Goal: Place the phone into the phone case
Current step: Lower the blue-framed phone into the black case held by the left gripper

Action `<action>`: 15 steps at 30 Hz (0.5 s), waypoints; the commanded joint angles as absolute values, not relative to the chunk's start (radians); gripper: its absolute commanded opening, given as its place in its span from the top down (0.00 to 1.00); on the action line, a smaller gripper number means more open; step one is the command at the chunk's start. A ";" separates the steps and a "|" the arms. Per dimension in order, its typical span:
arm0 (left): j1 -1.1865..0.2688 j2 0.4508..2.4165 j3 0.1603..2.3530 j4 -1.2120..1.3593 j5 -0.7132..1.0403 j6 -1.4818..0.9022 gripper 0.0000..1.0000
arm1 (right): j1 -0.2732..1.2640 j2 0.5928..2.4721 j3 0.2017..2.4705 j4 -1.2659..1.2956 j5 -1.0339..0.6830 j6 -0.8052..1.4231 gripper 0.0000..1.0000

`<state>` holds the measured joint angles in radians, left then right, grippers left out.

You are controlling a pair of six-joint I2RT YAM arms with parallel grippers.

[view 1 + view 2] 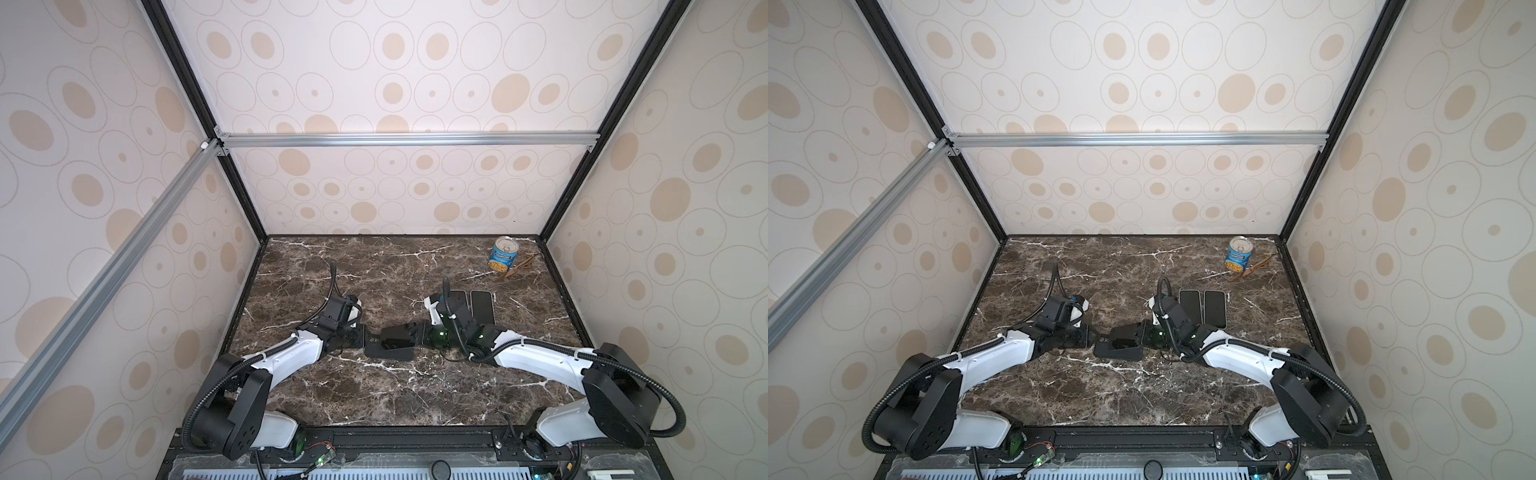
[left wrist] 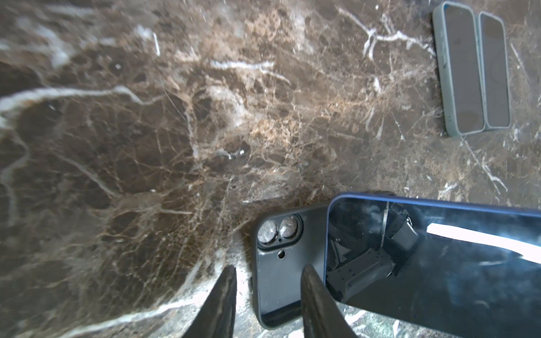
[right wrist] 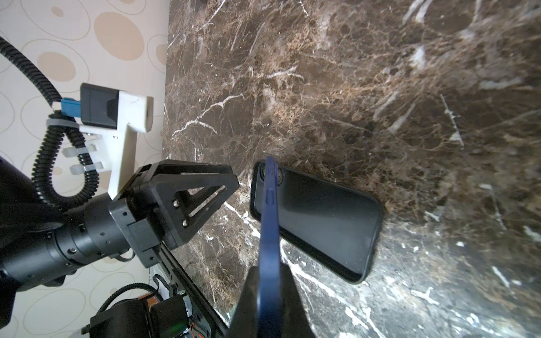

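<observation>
Phone (image 1: 397, 334) meets case (image 1: 388, 354) just below the centre of both top views, where two robot arms reach toward each other across a brown marble table (image 1: 374, 395). The right gripper (image 3: 269, 272), coming in from the right, is clamped tight on one end of the blue-edged phone. It holds the phone tilted, with the free end low over the camera-cutout end of the black case; whether the two touch cannot be told. The case lies flat on the marble, open side up, partly under the phone. The left gripper (image 2: 269, 267), reaching in from the left, has its fingers (image 2: 225, 292) partly apart, one over bare marble and one over the case's end, gripping nothing visible. Right of centre, two more phones (image 1: 482, 307) lie side by side, touching. A tin can (image 1: 505, 254) stands upright near the table's far right corner.
</observation>
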<state>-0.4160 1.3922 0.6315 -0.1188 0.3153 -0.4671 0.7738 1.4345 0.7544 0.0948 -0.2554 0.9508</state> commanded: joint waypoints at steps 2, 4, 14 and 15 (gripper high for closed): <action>-0.410 1.416 0.617 -0.103 0.352 -0.477 0.64 | 0.780 1.437 0.743 0.169 -0.281 0.998 1.00; -0.409 1.429 0.616 -0.097 0.363 -0.481 0.64 | 0.779 1.440 0.734 0.171 -0.284 1.006 1.00; -0.410 1.480 0.611 -0.092 0.374 -0.488 0.65 | 0.779 1.477 0.677 0.243 -0.310 1.058 1.00; -0.411 1.484 0.610 -0.091 0.378 -0.489 0.65 | 0.780 1.482 0.672 0.251 -0.314 1.066 1.00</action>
